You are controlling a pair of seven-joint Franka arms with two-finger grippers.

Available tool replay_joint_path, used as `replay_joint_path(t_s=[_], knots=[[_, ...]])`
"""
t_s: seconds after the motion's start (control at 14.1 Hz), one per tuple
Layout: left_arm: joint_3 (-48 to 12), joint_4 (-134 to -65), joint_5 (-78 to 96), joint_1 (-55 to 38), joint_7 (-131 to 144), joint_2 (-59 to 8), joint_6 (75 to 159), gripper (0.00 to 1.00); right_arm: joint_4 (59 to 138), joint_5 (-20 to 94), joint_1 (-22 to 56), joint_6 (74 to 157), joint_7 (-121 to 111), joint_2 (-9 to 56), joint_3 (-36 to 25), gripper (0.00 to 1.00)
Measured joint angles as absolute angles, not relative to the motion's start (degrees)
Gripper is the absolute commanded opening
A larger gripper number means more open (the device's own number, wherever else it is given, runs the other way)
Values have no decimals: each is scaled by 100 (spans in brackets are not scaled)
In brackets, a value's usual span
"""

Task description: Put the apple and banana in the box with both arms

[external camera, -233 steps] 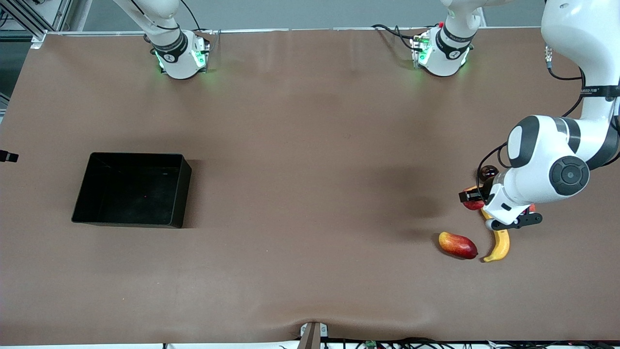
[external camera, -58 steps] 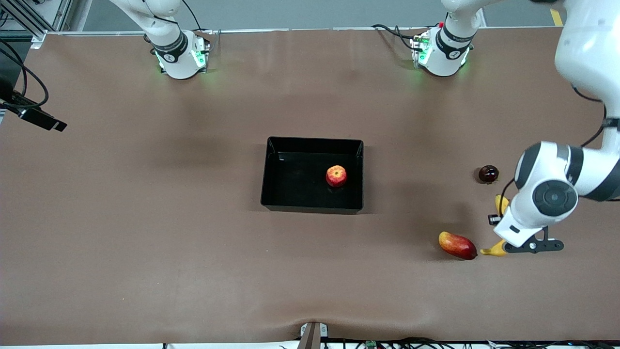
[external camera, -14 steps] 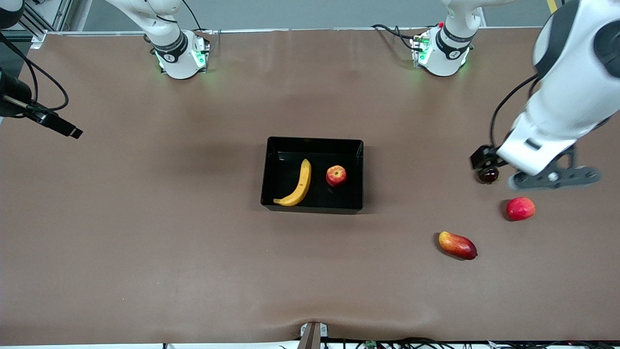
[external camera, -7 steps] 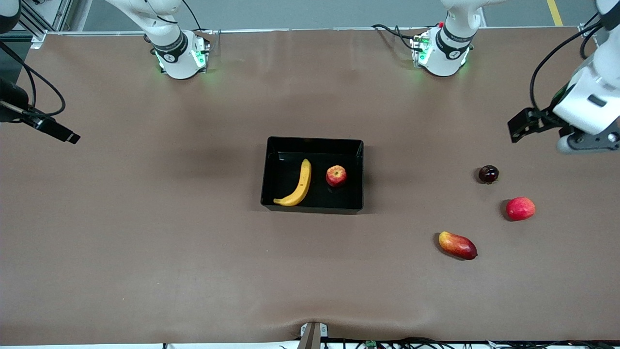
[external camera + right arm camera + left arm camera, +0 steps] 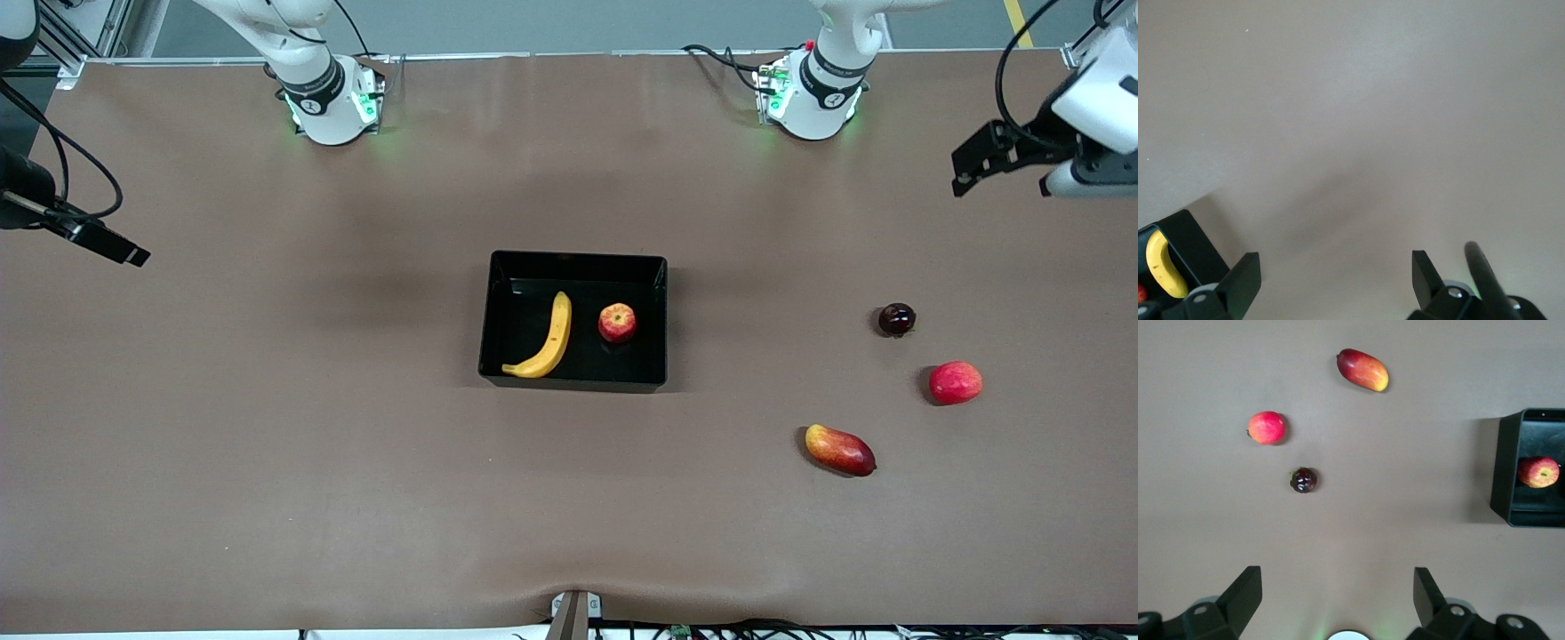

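The black box (image 5: 573, 263) sits mid-table. In it lie the yellow banana (image 5: 544, 342) and, beside it, the streaked red apple (image 5: 617, 322). My left gripper (image 5: 1336, 583) hangs high over bare table at the left arm's end, open and empty; its wrist view shows the apple (image 5: 1539, 471) inside the box (image 5: 1502, 473) in the distance. My right gripper (image 5: 1335, 263) is up over bare table at the right arm's end, also open and empty. The banana (image 5: 1161, 270) shows in the box corner (image 5: 1197, 248) in its wrist view.
Three loose fruits lie toward the left arm's end: a small dark round one (image 5: 896, 319), a smooth red one (image 5: 956, 383) and an elongated red-yellow one (image 5: 839, 450) nearest the front camera. The arm bases stand along the table's back edge.
The left arm has lifted away from the loose fruits and drawn back toward its end of the table. The right arm has risen a little and moved sideways. Banana and apple stay in the box.
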State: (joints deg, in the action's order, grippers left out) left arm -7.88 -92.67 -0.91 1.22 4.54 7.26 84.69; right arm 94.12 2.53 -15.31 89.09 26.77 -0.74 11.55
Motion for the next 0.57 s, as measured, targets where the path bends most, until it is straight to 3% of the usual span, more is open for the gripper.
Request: replay_joint_path(t_s=[0.57], knots=[[-679,-9250,-74,92,448,698,8590,100,9411,253,-1524,8897,2789,-67,1161,100]])
